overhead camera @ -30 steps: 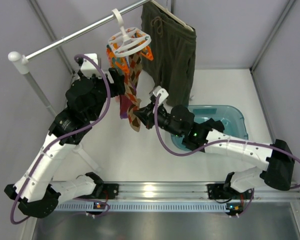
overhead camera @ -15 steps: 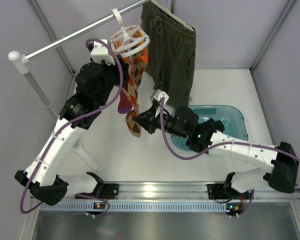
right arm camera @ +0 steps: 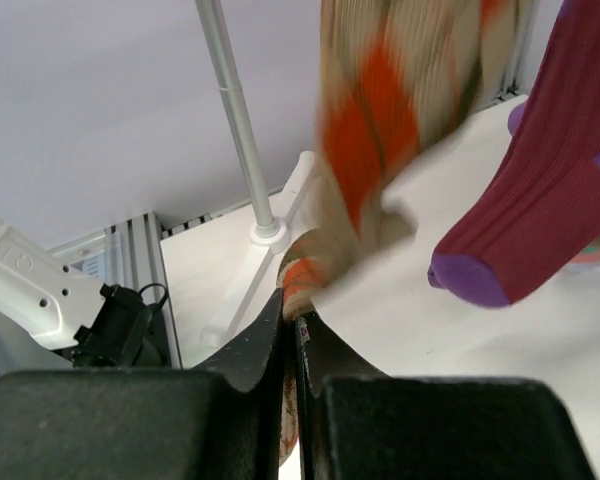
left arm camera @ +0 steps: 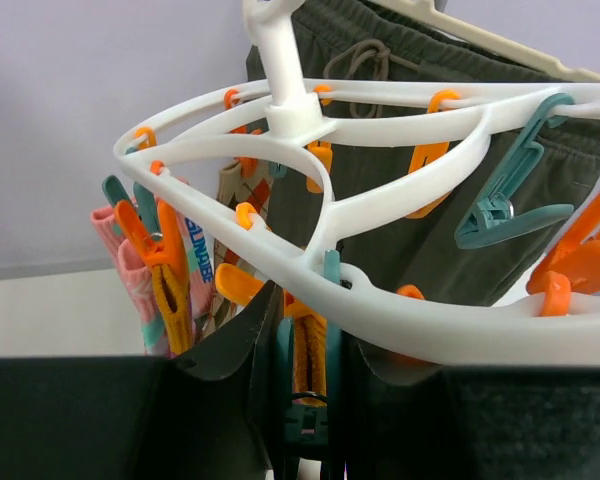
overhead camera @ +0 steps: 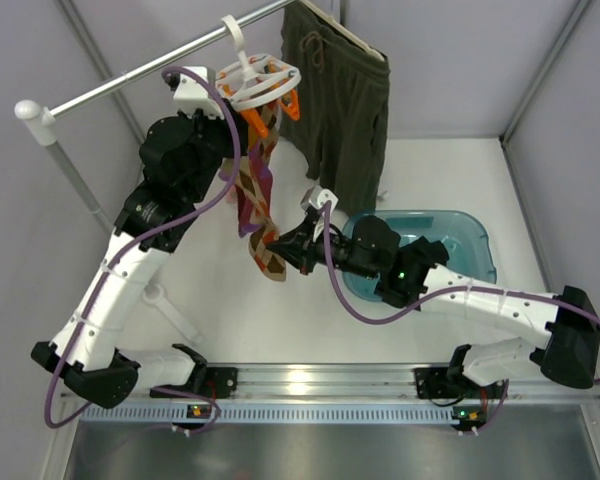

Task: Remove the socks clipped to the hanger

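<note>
Diamond sock (overhead camera: 264, 243) hangs lengthwise downward from hanger (overhead camera: 263, 87), foot pinched in right end effector (right arm camera: 292, 312); left end effector (left arm camera: 306, 335) grip unclear.

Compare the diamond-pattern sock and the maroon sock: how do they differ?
The diamond-pattern sock is tan with orange diamonds; the maroon sock is plain with a purple toe. The right gripper pinches the diamond-pattern sock's lower end between its fingers; the maroon sock hangs free. Both dangle from the hanger.
</note>
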Motion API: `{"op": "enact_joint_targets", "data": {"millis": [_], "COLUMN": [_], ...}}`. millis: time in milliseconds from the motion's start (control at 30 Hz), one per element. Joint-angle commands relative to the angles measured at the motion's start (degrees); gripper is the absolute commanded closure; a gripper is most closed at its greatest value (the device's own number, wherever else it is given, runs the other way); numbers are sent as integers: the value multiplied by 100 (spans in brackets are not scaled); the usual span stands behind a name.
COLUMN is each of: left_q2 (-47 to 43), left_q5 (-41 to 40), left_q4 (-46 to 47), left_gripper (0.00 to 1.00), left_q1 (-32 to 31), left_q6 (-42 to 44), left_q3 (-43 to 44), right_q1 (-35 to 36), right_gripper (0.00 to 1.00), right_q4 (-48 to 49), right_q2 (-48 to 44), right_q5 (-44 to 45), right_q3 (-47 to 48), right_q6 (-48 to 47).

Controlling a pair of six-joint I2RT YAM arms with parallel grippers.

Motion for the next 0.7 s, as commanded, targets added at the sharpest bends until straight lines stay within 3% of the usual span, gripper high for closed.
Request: {"op": "enact_joint_targets", "data": {"millis": [0, 133, 233, 267, 300, 367, 500, 600, 667], "left_q2": [146, 199, 199, 173, 95, -29, -327, -591, -828], "left_q5": [113, 131, 219, 236, 254, 324, 377, 395, 342], "left_q4": [463, 463, 463, 463, 463, 463, 463, 463, 446], "left_gripper": [80, 94, 93, 84, 59, 41, 23, 4, 2], "left_q1": [47, 47, 47, 47, 55, 47, 47, 47, 47], "left_q6": [62, 27, -43, -87, -114, -271, -465, -579, -711], "left_q3": [259, 260, 233, 181, 120, -56, -354, -627, -899], "right_q1": [-58, -58, -58, -58, -58, -76, -242, -690, -1313], "right_gripper": [100, 100, 100, 100, 100, 100, 100, 100, 100], "right_q4": [35, -70, -368, -456, -553, -1193, -2652, -3733, -4147], "right_q2": [-39, -118, -460, -783, -978, -1584, -2446, -2860, -3001], "right_q5": [-183, -157, 106, 455, 667, 1502, 2873, 3630, 3807], "right_q3": [-56, -161, -476, -600, -706, -900, -961, -909, -926], "right_q6": [-60, -112, -165, -157, -130, -25, 300, 625, 836]}}
